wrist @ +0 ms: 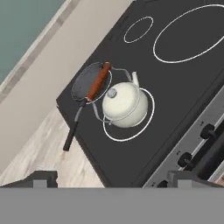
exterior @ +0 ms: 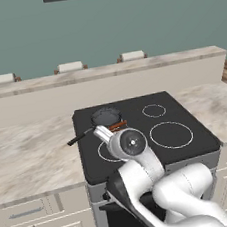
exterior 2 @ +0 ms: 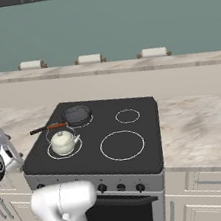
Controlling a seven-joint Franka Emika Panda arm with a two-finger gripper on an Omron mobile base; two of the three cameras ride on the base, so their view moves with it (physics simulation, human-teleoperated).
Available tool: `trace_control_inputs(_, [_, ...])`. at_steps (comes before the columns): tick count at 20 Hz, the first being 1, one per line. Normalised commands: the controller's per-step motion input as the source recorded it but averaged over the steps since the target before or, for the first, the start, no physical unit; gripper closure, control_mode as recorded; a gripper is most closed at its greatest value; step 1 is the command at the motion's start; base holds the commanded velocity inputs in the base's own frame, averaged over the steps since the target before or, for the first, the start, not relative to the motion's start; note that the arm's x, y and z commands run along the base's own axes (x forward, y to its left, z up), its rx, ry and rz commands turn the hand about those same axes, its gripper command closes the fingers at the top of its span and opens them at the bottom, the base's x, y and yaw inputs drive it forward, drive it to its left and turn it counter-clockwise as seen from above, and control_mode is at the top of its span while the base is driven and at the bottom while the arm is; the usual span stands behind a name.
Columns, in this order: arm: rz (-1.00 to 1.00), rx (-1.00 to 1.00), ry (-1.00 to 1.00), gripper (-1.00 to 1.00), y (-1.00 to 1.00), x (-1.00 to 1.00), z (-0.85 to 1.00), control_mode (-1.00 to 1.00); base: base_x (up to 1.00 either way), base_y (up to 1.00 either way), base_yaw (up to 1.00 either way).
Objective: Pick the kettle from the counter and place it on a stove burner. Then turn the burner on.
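Note:
The cream-white kettle [wrist: 124, 105] stands upright on the front-left stove burner [wrist: 141, 127], a thin white ring on the black glass cooktop. Its reddish-brown handle bar [wrist: 99, 81] stands upright above the lid. From the right base view the kettle [exterior 2: 63, 142] sits inside the same ring [exterior 2: 55, 153]. My gripper [wrist: 114, 178] hangs above and in front of the kettle, apart from it, open, with nothing between its fingertips [wrist: 43, 178]. In the left base view my arm hides most of the kettle; only the handle bar [exterior: 118, 125] shows.
A black long-handled frying pan [wrist: 87, 83] sits on the back-left burner, touching distance from the kettle. The biggest ring [exterior 2: 122, 145] and smallest ring [exterior 2: 127, 116] are bare. Knobs [wrist: 208, 131] line the stove front. The beige counter [exterior: 30, 156] flanks the stove on both sides.

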Motion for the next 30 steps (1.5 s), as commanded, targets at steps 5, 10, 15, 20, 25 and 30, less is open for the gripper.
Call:
trace_control_inputs(5, [0.17, -0.16, -0.13, -1.0, 0.35, -0.41, -0.04, -1.0, 0.0, 0.0, 0.0])
trace_control_inputs(10, [0.14, -0.16, -0.13, -1.0, 0.34, -0.35, -0.08, -1.0, 0.0, 0.0, 0.0])
trace_control_inputs(15, [0.13, -0.16, -0.11, -1.0, 0.27, -0.37, -0.34, -1.0, 0.0, 0.0, 0.0])
trace_control_inputs(20, [0.09, -0.15, -0.04, -1.0, 0.11, -0.1, -0.54, -1.0, 0.0, 0.0, 0.0])
trace_control_inputs(25, [0.0, -0.09, -0.05, -1.0, 0.0, 0.0, -0.61, -1.0, 0.0, 0.0, 0.0])
trace_control_inputs(30, [0.0, -0.09, -0.07, -1.0, 0.0, 0.02, -0.69, -1.0, 0.0, 0.0, 0.0])
